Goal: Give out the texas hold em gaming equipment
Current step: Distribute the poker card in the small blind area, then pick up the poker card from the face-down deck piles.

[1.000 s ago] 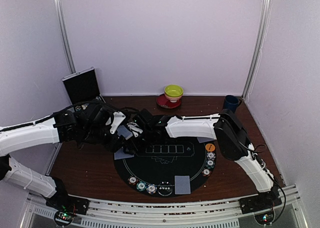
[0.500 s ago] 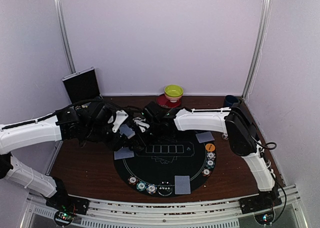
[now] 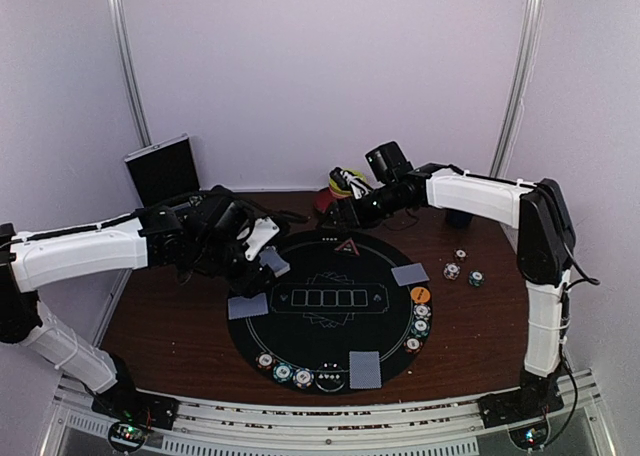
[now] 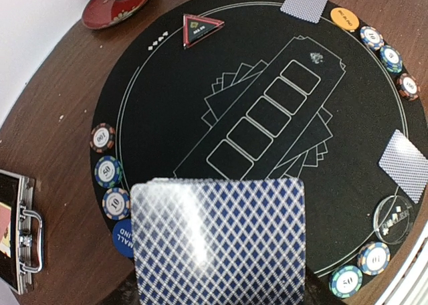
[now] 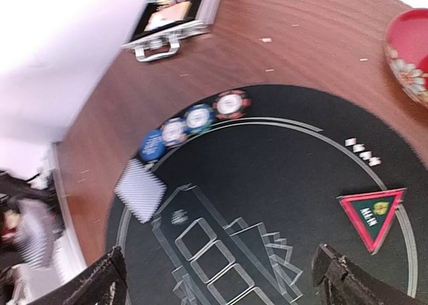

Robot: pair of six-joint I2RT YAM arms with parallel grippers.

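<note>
My left gripper (image 3: pixel 268 260) is shut on a deck of blue-diamond-backed cards (image 4: pixel 221 241) above the left edge of the round black mat (image 3: pixel 335 326); the deck hides its fingers. Single cards lie face down at the mat's left (image 3: pixel 247 306), right (image 3: pixel 410 274) and front (image 3: pixel 365 369). Striped chips sit on the left rim (image 4: pixel 108 171) by a blue button (image 4: pixel 125 237), on the right rim (image 3: pixel 421 318) under an orange button (image 3: pixel 420 294), and at the front (image 3: pixel 283 372). My right gripper (image 3: pixel 345 211) hangs open and empty above the mat's far edge, its fingertips (image 5: pixel 100 285) wide apart.
A red triangle marker (image 3: pixel 345 245) lies at the mat's far side. Three loose chips (image 3: pixel 462 268) lie on the wood at the right. An open metal case (image 3: pixel 163 171) stands at the back left. The red saucer (image 4: pixel 117 4) sits behind the mat. A clear disc (image 4: pixel 393 218) rests on the front rim.
My right gripper has pulled away from the deck toward the back of the table and opened wider. The left gripper has shifted slightly right with the deck.
</note>
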